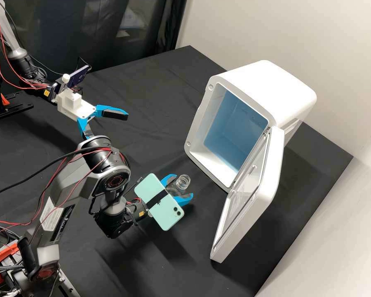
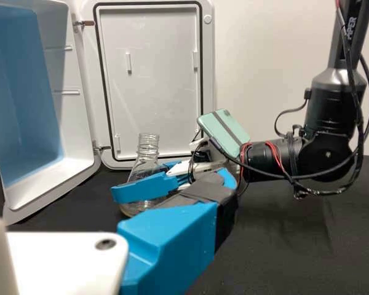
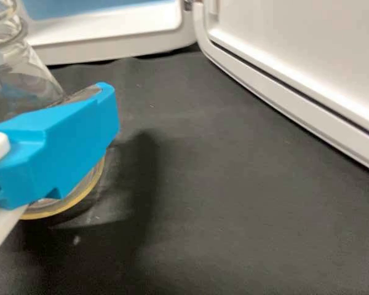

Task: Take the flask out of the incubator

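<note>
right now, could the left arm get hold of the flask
Probably not cleanly. The right gripper is closed around the flask on the bench, leaving just its neck free. The left gripper is open with bare bench between, so the way looks free but the grip spot is taken.

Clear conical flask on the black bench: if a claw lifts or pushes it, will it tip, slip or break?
Probably steady: the clear conical flask stands upright on a wide base, so a low push should slide it, not tip it. Its smooth sloped wall might slip in the right claw. It looks empty, so likely light, and fragile if it is glass.
</note>
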Robot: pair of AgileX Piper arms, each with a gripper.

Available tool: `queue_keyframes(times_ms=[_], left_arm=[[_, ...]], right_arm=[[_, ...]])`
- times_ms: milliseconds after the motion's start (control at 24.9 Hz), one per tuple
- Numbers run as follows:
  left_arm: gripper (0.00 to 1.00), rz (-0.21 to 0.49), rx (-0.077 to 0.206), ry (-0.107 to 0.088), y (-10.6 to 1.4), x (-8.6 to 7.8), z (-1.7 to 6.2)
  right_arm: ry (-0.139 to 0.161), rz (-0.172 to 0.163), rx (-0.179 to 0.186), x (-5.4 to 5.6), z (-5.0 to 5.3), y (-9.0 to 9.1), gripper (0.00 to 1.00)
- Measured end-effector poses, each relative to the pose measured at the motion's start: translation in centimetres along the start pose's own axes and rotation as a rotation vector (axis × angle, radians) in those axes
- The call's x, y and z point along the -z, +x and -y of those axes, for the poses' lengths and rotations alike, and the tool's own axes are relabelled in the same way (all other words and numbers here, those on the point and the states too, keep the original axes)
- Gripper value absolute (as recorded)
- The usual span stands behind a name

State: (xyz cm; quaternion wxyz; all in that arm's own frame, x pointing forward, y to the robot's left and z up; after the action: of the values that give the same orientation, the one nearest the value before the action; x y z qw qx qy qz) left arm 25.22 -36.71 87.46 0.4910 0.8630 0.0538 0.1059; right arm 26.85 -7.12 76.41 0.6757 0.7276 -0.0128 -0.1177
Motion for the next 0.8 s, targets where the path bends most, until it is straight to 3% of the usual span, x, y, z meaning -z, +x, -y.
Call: queue_keyframes(times_ms=[483, 684, 805], left_arm=[[1.00, 0.001, -0.002, 0.000, -0.2, -0.1, -0.03], [1.00, 0.002, -0.009, 0.002, -0.3, -0.1, -0.20], [1.00, 0.003, -0.010, 0.002, -0.3, -0.1, -0.23]], right_arm=[[-0.001, 0.027, 0.008, -0.4, 1.1, 0.3, 0.00], [-0.067, 0.039, 0.013, -0.5, 1.9, 1.0, 0.00], [-0.085, 0.041, 0.016, -0.6, 2.2, 1.5, 0.00]])
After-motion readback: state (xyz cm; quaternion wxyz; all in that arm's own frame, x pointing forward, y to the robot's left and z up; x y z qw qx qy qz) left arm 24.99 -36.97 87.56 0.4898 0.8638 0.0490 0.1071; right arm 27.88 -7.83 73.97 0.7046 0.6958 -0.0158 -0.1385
